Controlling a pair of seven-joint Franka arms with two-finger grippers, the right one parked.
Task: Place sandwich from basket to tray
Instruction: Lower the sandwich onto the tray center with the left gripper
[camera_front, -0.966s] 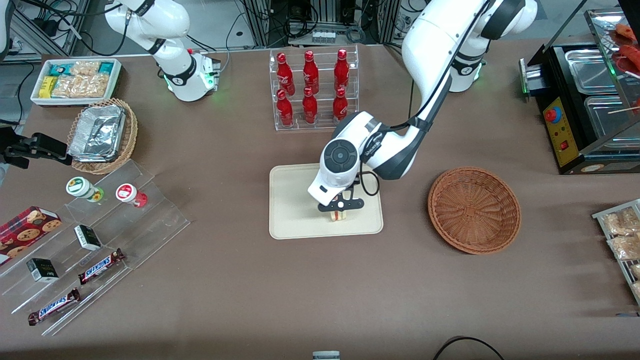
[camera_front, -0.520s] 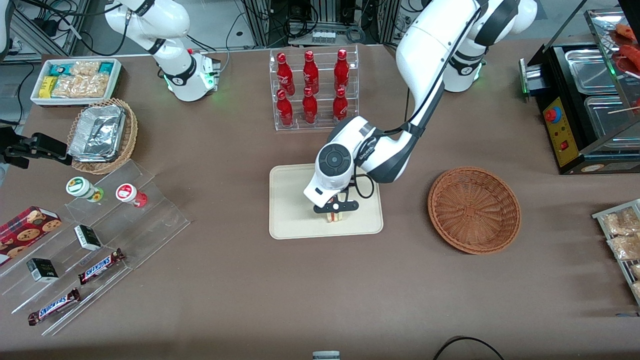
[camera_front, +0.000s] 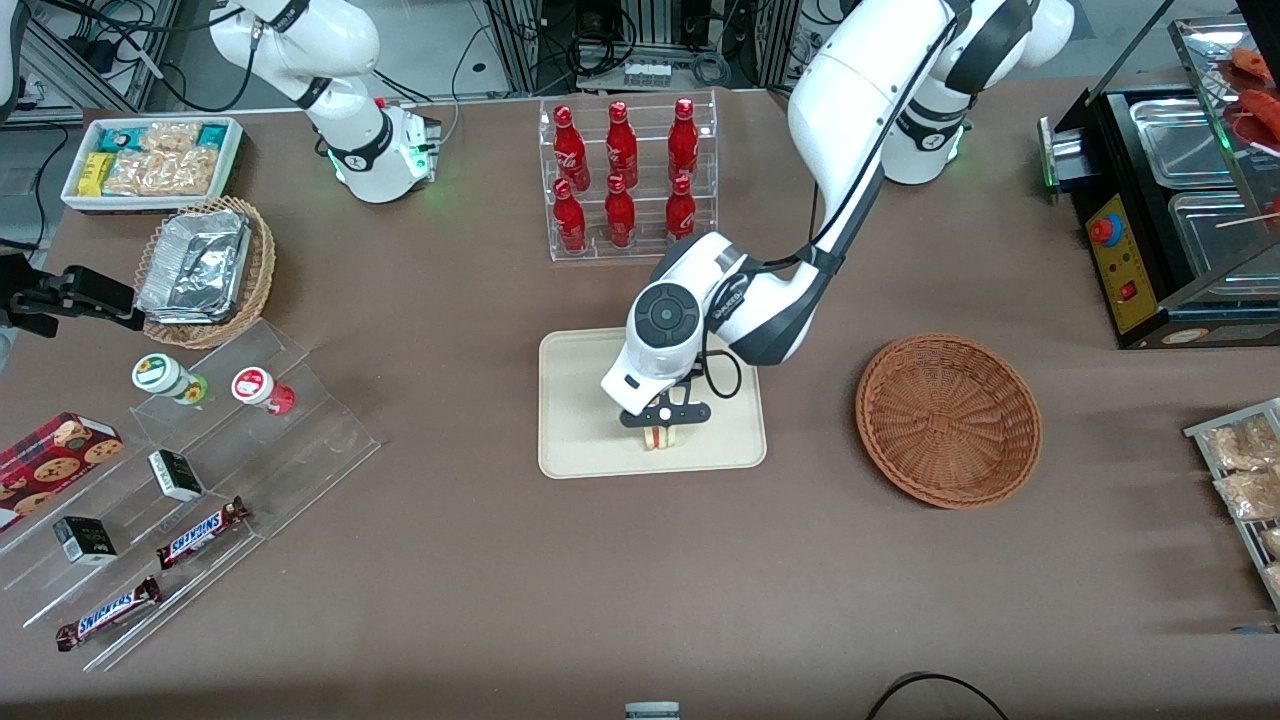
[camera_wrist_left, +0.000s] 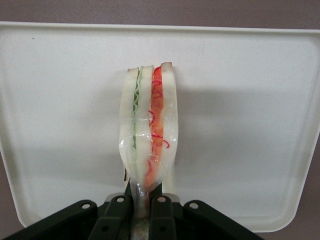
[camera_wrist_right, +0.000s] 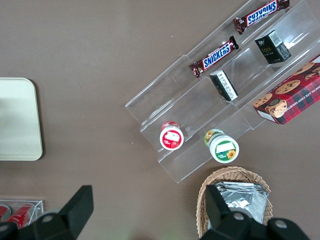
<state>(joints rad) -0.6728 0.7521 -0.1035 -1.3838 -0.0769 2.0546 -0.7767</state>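
Observation:
The sandwich (camera_wrist_left: 148, 130), a wrapped wedge of white bread with green and red filling, hangs over the cream tray (camera_wrist_left: 250, 100), and my left gripper (camera_wrist_left: 145, 207) is shut on its narrow end. In the front view the gripper (camera_front: 662, 428) holds the sandwich (camera_front: 660, 438) just above the tray (camera_front: 580, 420), over the part of it nearer the camera. The reddish-brown wicker basket (camera_front: 948, 418) sits beside the tray toward the working arm's end of the table, with nothing in it.
A clear rack of red bottles (camera_front: 625, 180) stands farther from the camera than the tray. Toward the parked arm's end are a tan basket with a foil container (camera_front: 205, 270), a white snack tray (camera_front: 150, 160) and a clear stepped display (camera_front: 180, 490). A black appliance (camera_front: 1170, 210) stands at the working arm's end.
My gripper has carried the sandwich a little toward the parked arm's end over the tray and lowered it slightly. The grip is unchanged.

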